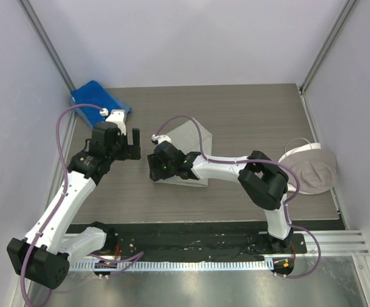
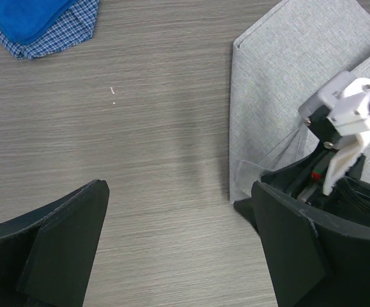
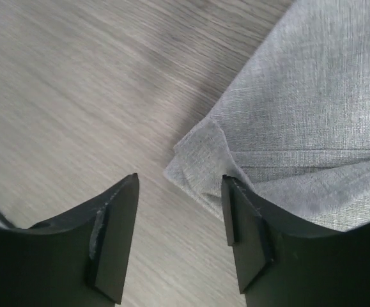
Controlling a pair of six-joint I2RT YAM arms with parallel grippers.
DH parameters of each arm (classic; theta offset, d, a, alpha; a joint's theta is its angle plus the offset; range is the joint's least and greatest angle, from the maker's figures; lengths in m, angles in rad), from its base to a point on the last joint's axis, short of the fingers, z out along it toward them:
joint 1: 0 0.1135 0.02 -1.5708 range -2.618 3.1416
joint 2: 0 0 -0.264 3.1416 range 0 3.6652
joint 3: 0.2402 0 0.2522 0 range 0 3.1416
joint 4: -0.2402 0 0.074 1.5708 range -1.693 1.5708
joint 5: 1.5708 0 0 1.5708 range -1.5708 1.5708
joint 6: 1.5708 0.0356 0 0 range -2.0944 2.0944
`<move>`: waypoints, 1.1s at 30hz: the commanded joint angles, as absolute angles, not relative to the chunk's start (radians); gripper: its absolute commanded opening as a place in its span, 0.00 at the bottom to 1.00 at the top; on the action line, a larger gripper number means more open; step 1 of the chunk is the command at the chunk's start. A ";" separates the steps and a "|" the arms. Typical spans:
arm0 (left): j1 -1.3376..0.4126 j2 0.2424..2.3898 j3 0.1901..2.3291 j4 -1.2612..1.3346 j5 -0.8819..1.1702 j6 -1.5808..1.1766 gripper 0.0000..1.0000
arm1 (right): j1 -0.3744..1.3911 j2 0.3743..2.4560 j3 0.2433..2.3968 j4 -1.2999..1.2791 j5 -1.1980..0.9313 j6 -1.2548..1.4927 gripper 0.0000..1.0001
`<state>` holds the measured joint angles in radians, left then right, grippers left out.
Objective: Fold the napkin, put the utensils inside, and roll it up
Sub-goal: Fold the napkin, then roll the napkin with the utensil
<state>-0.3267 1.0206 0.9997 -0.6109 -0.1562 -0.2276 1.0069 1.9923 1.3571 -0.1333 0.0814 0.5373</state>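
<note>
Napkin [image 1: 194, 142] corner just ahead of the open right gripper [image 3: 179, 185]
Folded, the cloth lies mid-way across the table [image 1: 255, 105], its near-left corner pointing into the gap between those spread, empty fingers; the left gripper [image 2: 178, 192], also spread and empty, hangs over bare wood to its left, so the right arm is nearer

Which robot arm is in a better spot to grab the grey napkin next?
The right arm, probably. The right claw is open right at the napkin's folded corner. The left claw hangs open over the table, beside the napkin.
</note>
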 commanded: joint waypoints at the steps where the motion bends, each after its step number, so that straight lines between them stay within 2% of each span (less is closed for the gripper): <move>1: -0.319 1.037 1.005 -0.595 -0.149 -0.235 1.00 | 1.014 1.838 1.364 -0.086 0.043 0.468 0.66; 6: -0.319 1.068 1.008 -0.609 -0.083 -0.360 1.00 | 1.005 1.688 1.276 -0.159 0.118 0.453 0.69; 10: -0.319 1.077 0.913 -0.526 -0.006 -0.494 1.00 | 0.948 1.602 1.186 -0.251 0.138 0.507 0.71; 19: -0.321 1.137 0.744 -0.321 0.092 -0.624 1.00 | 0.681 1.396 0.856 -0.265 -0.041 0.606 0.76; 33: -0.319 1.192 0.700 -0.267 0.081 -0.627 0.99 | 0.624 1.460 0.790 -0.181 -0.162 0.655 0.76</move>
<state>-0.3248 1.1767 0.7078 -0.3271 0.0738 -0.6212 0.6296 1.4364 0.7895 -0.2520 -0.1036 0.6281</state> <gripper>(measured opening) 0.995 0.763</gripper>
